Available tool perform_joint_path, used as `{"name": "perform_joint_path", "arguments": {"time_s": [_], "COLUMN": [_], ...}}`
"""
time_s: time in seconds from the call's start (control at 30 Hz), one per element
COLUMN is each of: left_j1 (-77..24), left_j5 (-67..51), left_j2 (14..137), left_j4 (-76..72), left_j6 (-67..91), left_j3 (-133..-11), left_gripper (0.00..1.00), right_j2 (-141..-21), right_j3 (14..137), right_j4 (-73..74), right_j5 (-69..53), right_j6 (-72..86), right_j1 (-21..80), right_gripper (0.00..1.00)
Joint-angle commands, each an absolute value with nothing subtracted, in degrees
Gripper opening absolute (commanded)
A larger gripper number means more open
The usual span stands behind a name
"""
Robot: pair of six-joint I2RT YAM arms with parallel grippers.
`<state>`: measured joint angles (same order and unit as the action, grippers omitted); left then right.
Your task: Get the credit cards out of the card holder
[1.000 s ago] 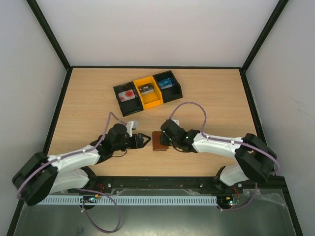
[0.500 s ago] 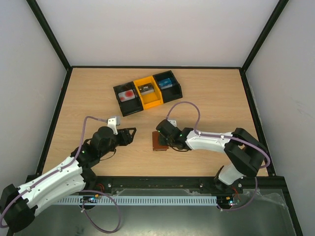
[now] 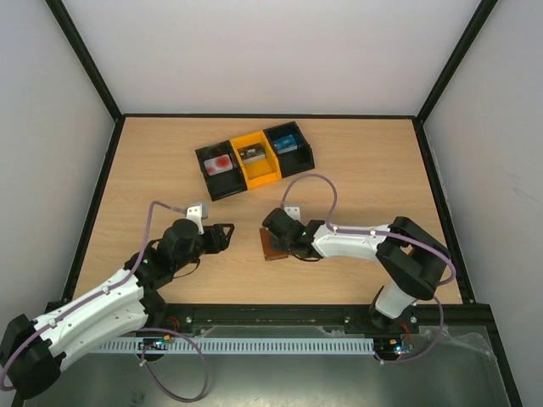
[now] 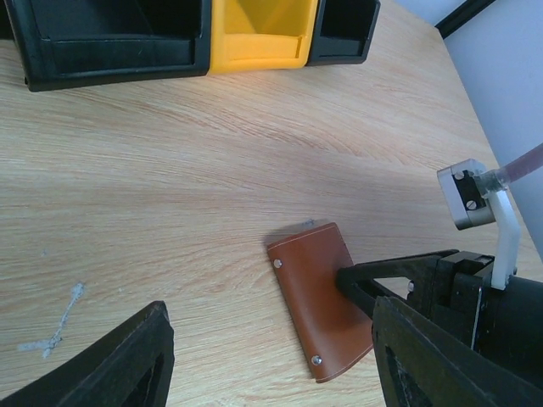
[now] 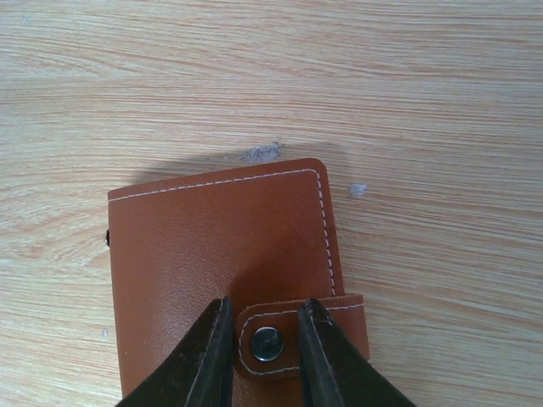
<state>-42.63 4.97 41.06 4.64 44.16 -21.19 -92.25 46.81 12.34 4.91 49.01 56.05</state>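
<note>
The card holder (image 3: 272, 247) is a brown leather wallet lying closed on the table, also in the left wrist view (image 4: 316, 298) and the right wrist view (image 5: 212, 246). Its snap tab (image 5: 335, 326) is fastened. My right gripper (image 3: 278, 241) points down on it, its fingers (image 5: 206, 356) close against both sides of the tab (image 5: 265, 320). My left gripper (image 3: 227, 235) is open and empty, a little left of the wallet (image 4: 267, 312). No credit cards show at the wallet; its inside is hidden.
A black-and-yellow three-part tray (image 3: 254, 158) stands behind, also in the left wrist view (image 4: 254, 51). Its left part holds a whitish item with a red round mark (image 3: 221, 163). The other parts hold a dark item and a blue one.
My left arm has drawn back to the left, away from the wallet. My right gripper has stayed on the wallet and turned slightly, and the wallet has turned a little.
</note>
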Motion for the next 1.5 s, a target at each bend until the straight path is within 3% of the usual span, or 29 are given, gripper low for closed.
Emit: {"name": "perform_joint_path", "arguments": {"time_s": [0.0,0.2,1.17,1.47], "left_j1": [-42.5,-42.5,-42.5,-42.5], "left_j5": [5.3,5.2,-0.7,-8.7], "left_j2": [41.1,41.7,45.8,49.4], "left_j4": [4.3,3.7,-4.1,-17.1], "left_j6": [44.5,45.0,49.6,52.4], "left_j3": [-20.2,-19.5,-14.5,-9.6], "left_gripper": [0.66,0.67,0.62,0.58], "right_j2": [-94.4,-94.5,-80.8,-76.4], "right_j3": [47.6,48.0,36.7,31.2], "right_j4": [17.5,17.7,-1.1,-11.3], "right_j5": [9.1,9.4,-4.9,-7.7], "right_j6": [49.1,48.7,48.6,49.4], "right_j1": [57.0,57.6,57.8,57.8], "right_gripper": [0.17,0.02,0.02,0.02]}}
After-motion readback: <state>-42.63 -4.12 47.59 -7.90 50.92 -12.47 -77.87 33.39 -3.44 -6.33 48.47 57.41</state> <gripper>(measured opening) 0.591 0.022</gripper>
